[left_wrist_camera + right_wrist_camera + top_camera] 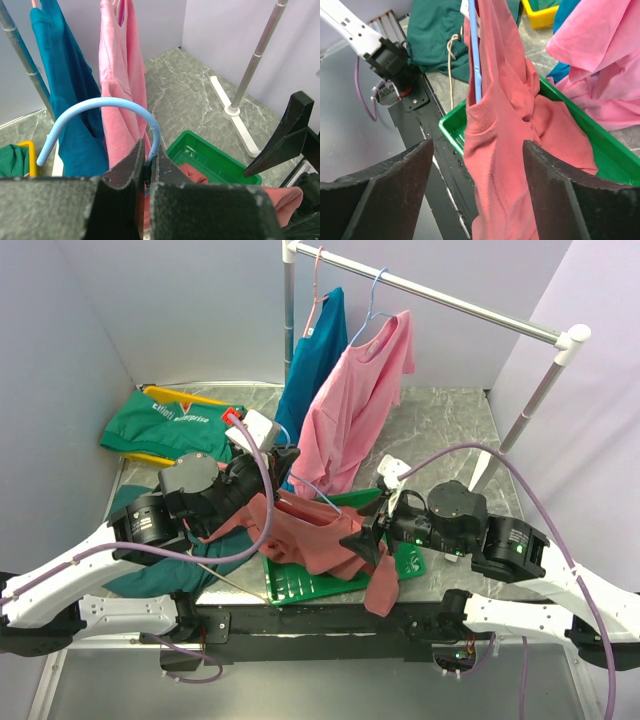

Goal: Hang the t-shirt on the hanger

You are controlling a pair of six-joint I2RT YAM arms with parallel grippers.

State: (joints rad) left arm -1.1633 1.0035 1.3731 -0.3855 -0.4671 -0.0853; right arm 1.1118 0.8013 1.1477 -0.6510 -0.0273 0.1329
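Salmon t-shirt [505, 115] looks half-threaded on the hanger [100, 102] my left claw [148, 170] pinches; right claw [477, 147] gapes wide just before it, other shoulder left.

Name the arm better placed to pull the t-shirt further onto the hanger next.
Right. The right end effector is open and faces the t-shirt; the left end effector is shut on the hanger, holding it up, so it likely cannot let go.

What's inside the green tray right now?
Part of the red t-shirt lies bunched in the green tray; the tray's near corner shows bare floor. Anything beneath the t-shirt is hidden.
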